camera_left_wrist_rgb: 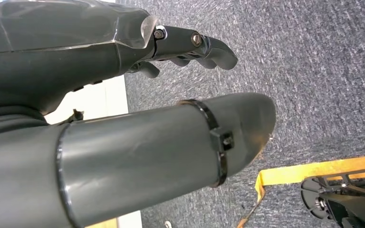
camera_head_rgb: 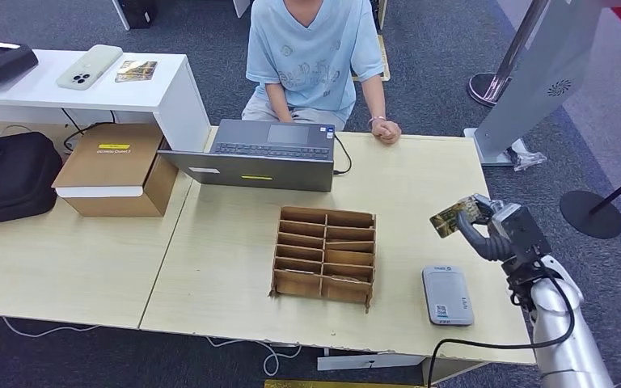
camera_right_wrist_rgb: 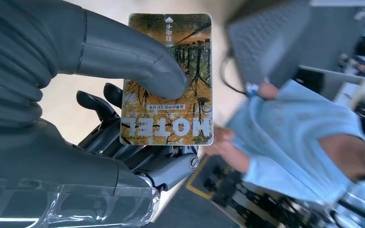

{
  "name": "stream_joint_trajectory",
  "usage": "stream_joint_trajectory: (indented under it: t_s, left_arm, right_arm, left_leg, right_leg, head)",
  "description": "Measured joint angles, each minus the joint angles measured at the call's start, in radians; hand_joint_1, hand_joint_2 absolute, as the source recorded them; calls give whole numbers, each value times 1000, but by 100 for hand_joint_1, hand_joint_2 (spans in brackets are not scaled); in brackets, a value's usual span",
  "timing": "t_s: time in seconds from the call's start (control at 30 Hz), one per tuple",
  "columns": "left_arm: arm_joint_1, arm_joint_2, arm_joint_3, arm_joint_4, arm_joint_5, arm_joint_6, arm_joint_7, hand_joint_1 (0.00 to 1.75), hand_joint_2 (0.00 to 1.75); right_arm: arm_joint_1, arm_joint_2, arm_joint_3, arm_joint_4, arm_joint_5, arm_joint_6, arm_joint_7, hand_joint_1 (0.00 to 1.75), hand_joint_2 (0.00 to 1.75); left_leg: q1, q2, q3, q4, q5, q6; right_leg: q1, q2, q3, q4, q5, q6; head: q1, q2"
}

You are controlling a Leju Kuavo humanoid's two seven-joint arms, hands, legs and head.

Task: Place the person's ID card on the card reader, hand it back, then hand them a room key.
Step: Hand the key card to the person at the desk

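Right hand (camera_head_rgb: 485, 230) pinches the room key (camera_right_wrist_rgb: 168, 80) (thumb on its face) — it could slip before the person (camera_head_rgb: 311, 56) takes it; left hand (camera_left_wrist_rgb: 190, 47) hangs with nothing in it, fingers open.

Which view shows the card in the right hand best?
The right wrist view: the hotel key card faces the camera, pinched by the right hand. The head view shows it small and tilted.

Light wooden table (camera_head_rgb: 81, 267) on grey carpet (camera_head_rgb: 445, 48), white side desk (camera_head_rgb: 65, 97)
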Motion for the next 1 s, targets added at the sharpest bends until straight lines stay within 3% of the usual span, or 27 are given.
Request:
stream_joint_trajectory:
  t_s: [0.1, 0.17, 0.3, 0.5, 0.67, 0.8, 1.0]
  left_arm:
    - [-2, -3, 0, 0, -7, 4, 0, 0, 0]
    - [-3, -6, 0, 0, -8, 4, 0, 0, 0]
    - [-7, -8, 0, 0, -14, -2, 0, 0, 0]
    - [-13, -8, 0, 0, -38, -20, 0, 0, 0]
    - [-18, -7, 0, 0, -55, -36, 0, 0, 0]
    - [-21, -8, 0, 0, -50, -50, 0, 0, 0]
    - [-22, -12, 0, 0, -47, -75, 0, 0, 0]
  right_arm:
    - [-66, 34, -1, -20, -32, -62, 33, 175, 175]
    - [-109, 57, 5, -33, 13, -157, 67, 175, 175]
    - [-209, 81, 75, -44, 295, -381, 170, 175, 175]
    - [-393, 115, 236, -12, 738, -595, 240, 175, 175]
    - [-557, 157, 365, 99, 958, -661, 244, 175, 175]
    - [-663, 203, 446, 222, 1042, -688, 269, 175, 175]
    - [-768, 268, 515, 417, 1117, -614, 342, 175, 175]
  left_leg:
    - [0, 0, 0, 0, 1, 0]
    - [0, 0, 0, 0, 1, 1]
    - [0, 1, 0, 0, 1, 0]
    - [0, 1, -1, 0, 2, 0]
    - [0, 1, -1, 0, 3, 0]
    - [0, 1, -1, 0, 3, 0]
    - [0, 0, -1, 0, 3, 0]
  right_leg:
    - [0, 0, 0, 0, 0, 0]
    - [0, 0, 0, 0, 0, 0]
    - [0, 1, 0, 1, 1, 0]
    - [0, 2, -1, 1, 1, 0]
    - [0, 1, -1, 1, 1, 0]
    - [0, 1, -1, 1, 1, 0]
    - [0, 1, -1, 1, 1, 0]
  head:
    - [0, 0]
    - [0, 0]
    - [0, 0]
    - [0, 0]
    - [0, 0]
    - [0, 0]
    - [0, 0]
